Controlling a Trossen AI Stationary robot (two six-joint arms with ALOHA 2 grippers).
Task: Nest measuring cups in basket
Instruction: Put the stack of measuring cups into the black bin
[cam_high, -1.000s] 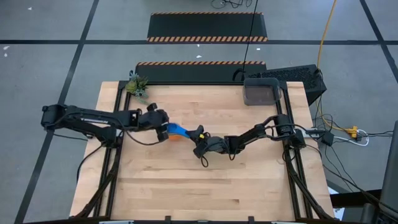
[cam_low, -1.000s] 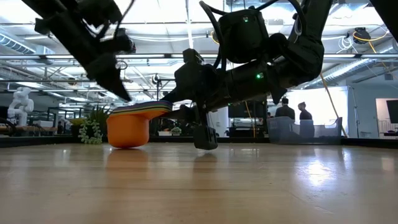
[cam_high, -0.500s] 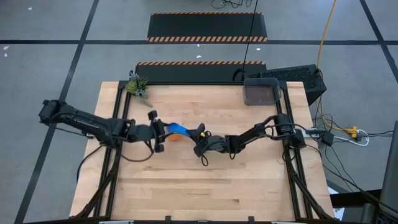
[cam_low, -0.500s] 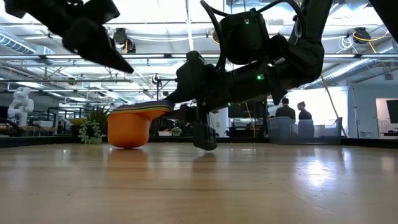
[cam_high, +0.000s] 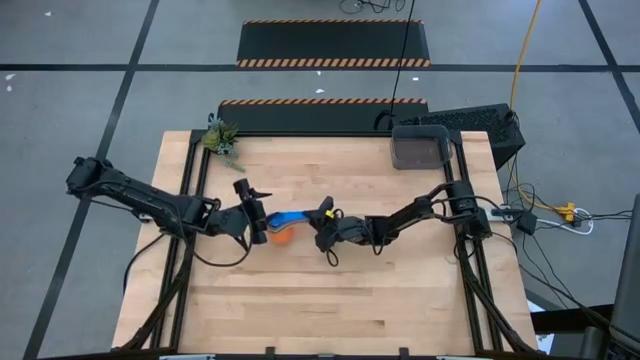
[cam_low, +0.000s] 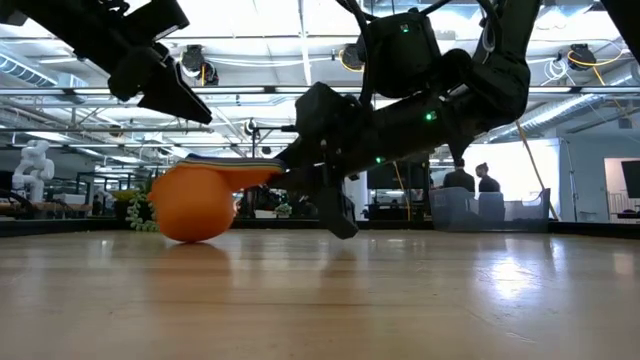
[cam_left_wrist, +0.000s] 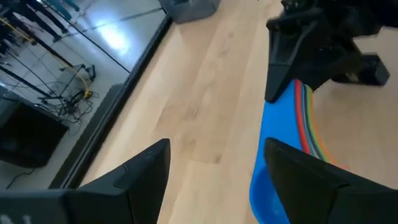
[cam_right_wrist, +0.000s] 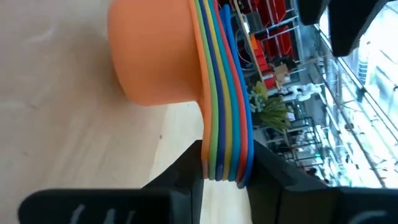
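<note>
The measuring cups (cam_high: 283, 227) sit nested in a single stack near the middle of the table (cam_high: 330, 300), orange outermost and blue on top, with the handles fanned together into one layered edge. In the low view the stack (cam_low: 195, 203) is tilted, its rounded orange underside touching the wood and its handles pointing toward the right arm. The right claw (cam_high: 322, 222) is pinching the stacked handles; the right wrist view shows the coloured handle edges (cam_right_wrist: 227, 93) seated between the two dark fingers (cam_right_wrist: 186, 168), which press against them from either side. The left claw (cam_high: 254, 212) stands just beside the stack on the side opposite the right arm, its jaws spread and holding nothing; in the left wrist view its fingers (cam_left_wrist: 146, 171) stand wide apart with bare wood between them, the blue cup (cam_left_wrist: 280, 155) lying close to one finger, though contact cannot be confirmed. In the low view the left claw (cam_low: 165, 85) is raised above the stack and clear of it. The basket (cam_high: 420, 148) stands at the far right corner of the table, well apart from the cups, with none of them inside it. A small green plant (cam_high: 221, 138) sits at the far left corner.
</note>
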